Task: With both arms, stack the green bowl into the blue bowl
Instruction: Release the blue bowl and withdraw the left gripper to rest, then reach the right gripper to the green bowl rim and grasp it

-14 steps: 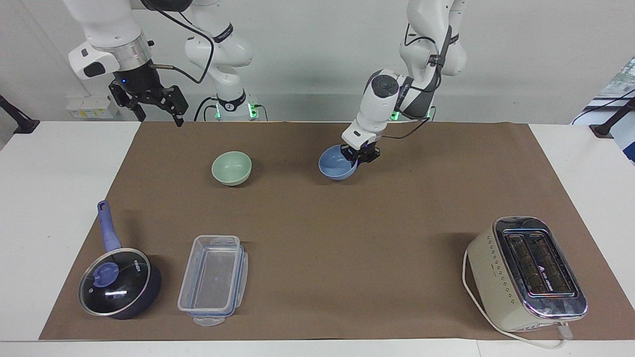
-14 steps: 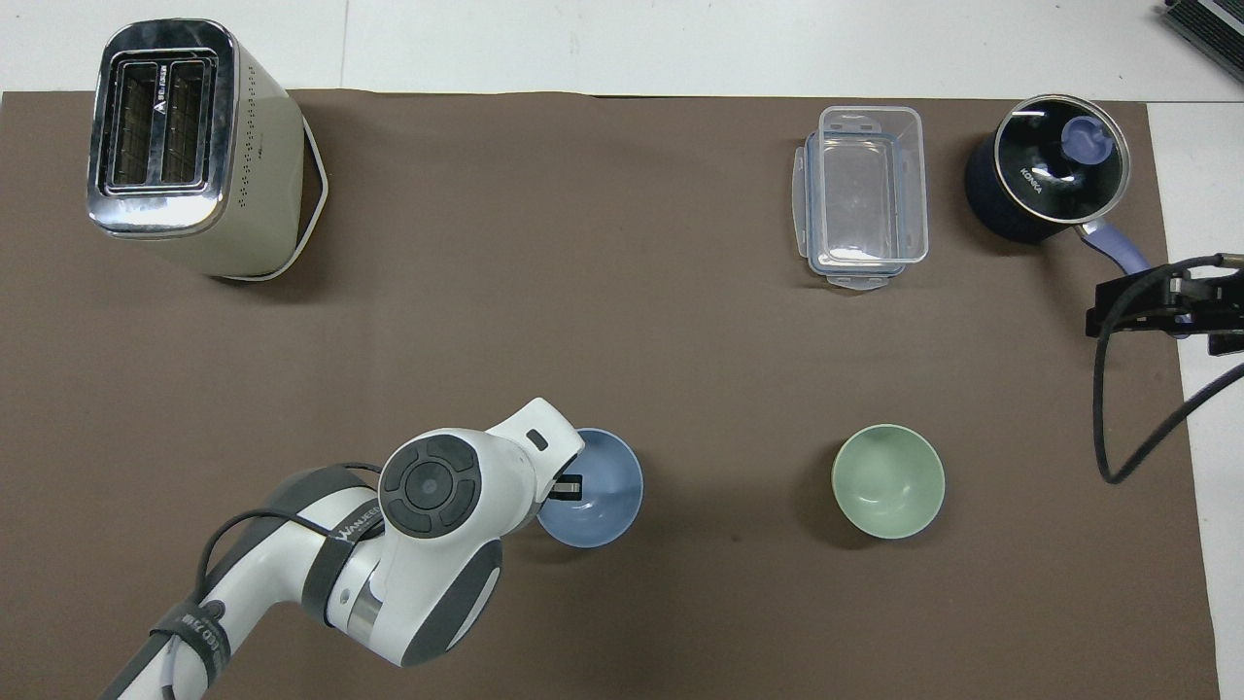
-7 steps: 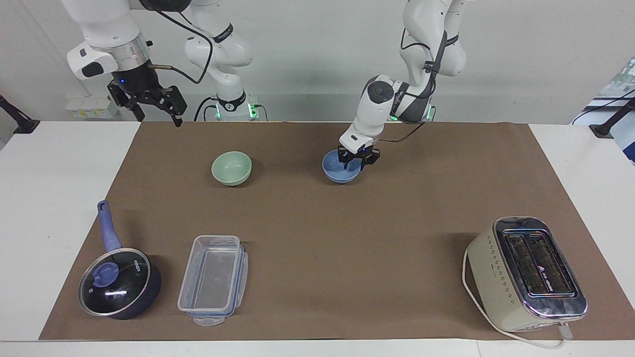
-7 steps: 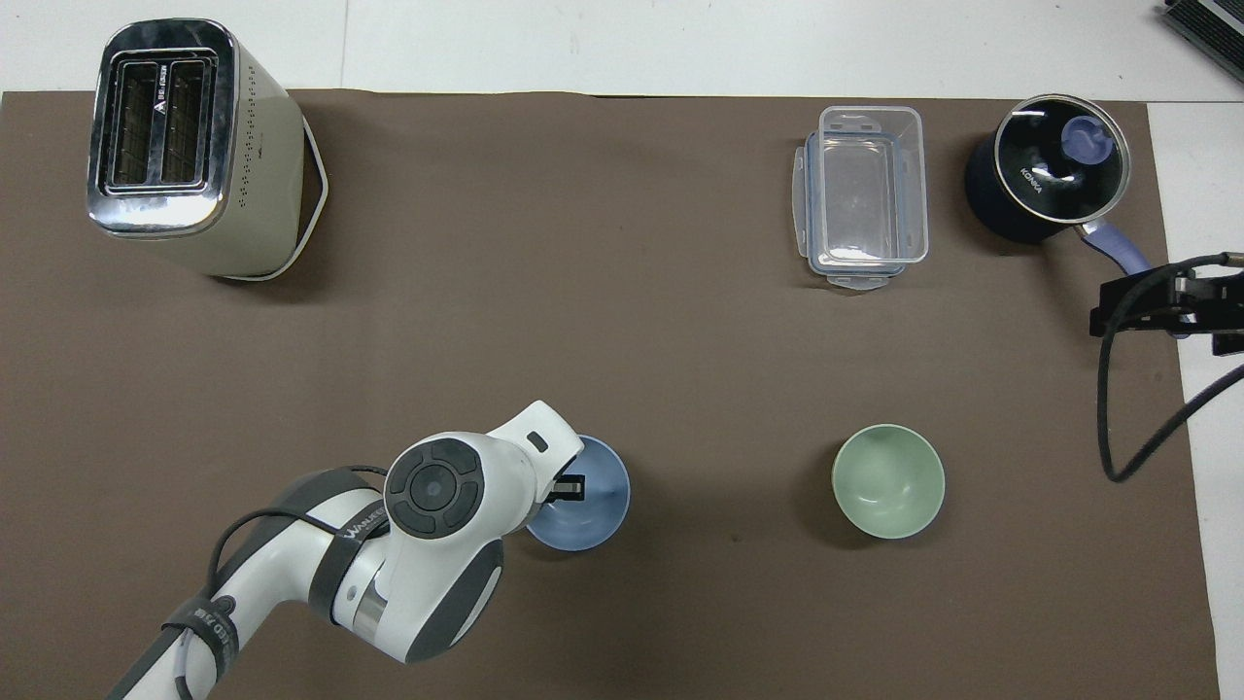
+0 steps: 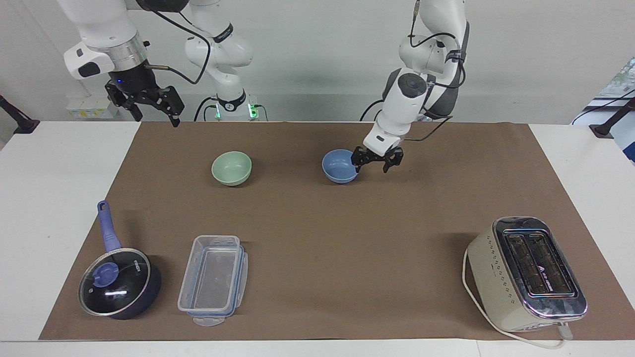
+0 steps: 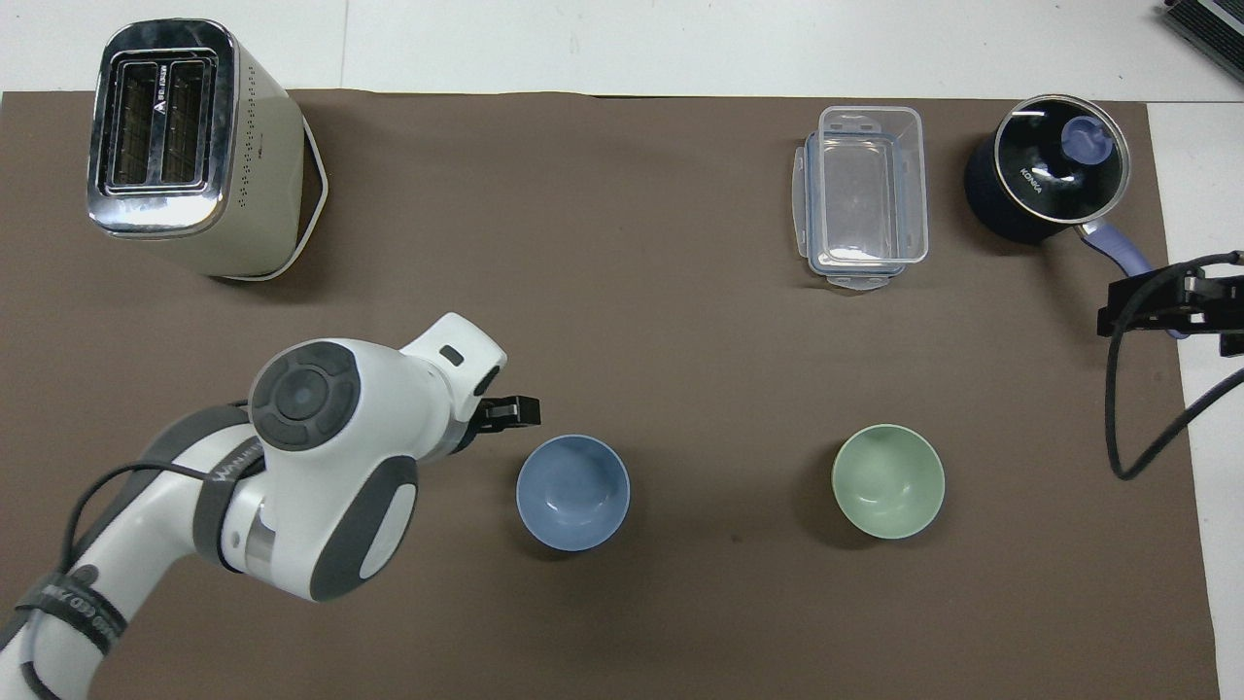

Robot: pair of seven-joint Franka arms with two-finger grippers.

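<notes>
Facing view shows the left claw (image 5: 372, 165) spread wide and empty, just beside the blue bowl (image 5: 340, 165) at the side toward the left arm's end of the worktop (image 5: 49, 163); from overhead only one fingertip peeks from under that arm's wrist. The right claw (image 5: 151, 105) hangs spread and empty high above the right arm's side of the worktop, about midway along it, and overhead it sits cut off at the frame's edge. Two bowls: blue bowl and green bowl (image 5: 231, 168), well apart on the brown mat (image 5: 347, 248), bare mat between them. One toaster (image 5: 526, 272), one clear container (image 5: 213, 280) and one lidded saucepan (image 5: 119, 282) line the edge farthest from the robots.
</notes>
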